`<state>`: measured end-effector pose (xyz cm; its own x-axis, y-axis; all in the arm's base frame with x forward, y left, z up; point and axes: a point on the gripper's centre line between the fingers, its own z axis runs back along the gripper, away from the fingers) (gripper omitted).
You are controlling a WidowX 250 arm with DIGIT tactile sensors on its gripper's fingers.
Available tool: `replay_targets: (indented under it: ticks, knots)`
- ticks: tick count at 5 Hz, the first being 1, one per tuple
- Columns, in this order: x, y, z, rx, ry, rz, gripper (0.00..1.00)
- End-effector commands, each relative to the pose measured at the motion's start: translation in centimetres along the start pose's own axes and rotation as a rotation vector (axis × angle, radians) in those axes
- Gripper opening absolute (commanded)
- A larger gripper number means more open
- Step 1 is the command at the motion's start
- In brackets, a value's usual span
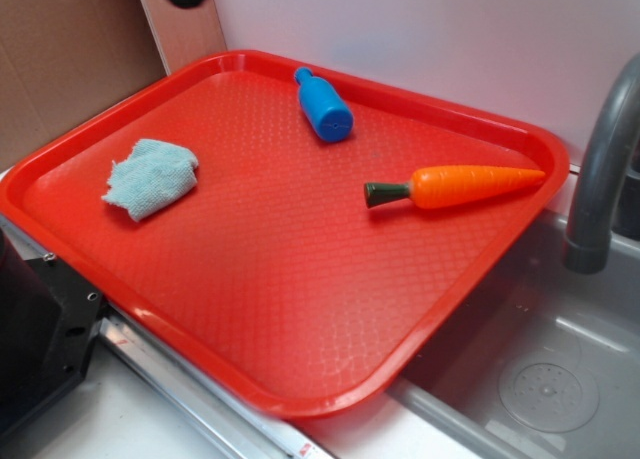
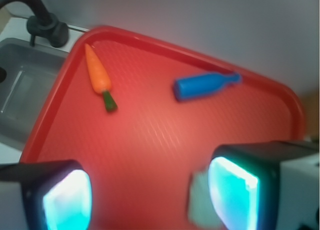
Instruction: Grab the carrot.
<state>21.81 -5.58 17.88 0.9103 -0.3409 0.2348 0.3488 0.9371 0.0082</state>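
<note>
The orange carrot (image 1: 470, 185) with a dark green stem lies flat on the red tray (image 1: 280, 279) near its right rim. In the wrist view the carrot (image 2: 97, 73) sits far ahead at the upper left, stem end toward me. My gripper (image 2: 150, 200) hangs open above the tray, well short of the carrot, with bare red tray and the edge of a light blue cloth between its glowing cyan pads (image 2: 67, 200). The gripper's tip shows at the top edge of the exterior view.
A blue toy bottle (image 1: 322, 105) lies near the tray's back rim. A light blue cloth (image 1: 150, 177) rests at the tray's left, its edge peeking beside my right finger. A grey sink (image 1: 560, 369) and dark faucet (image 1: 605, 169) sit right of the tray.
</note>
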Motion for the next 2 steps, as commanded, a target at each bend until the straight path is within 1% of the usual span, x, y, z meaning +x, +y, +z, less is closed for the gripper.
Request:
replay_targets:
  ticks: [1,2]
  knots:
    - [4.6,-2.9,-5.5,-0.016,-0.003,-0.135,1.0]
    - [5.8,-3.9,-9.1,-0.064,0.043,-0.168,1.0]
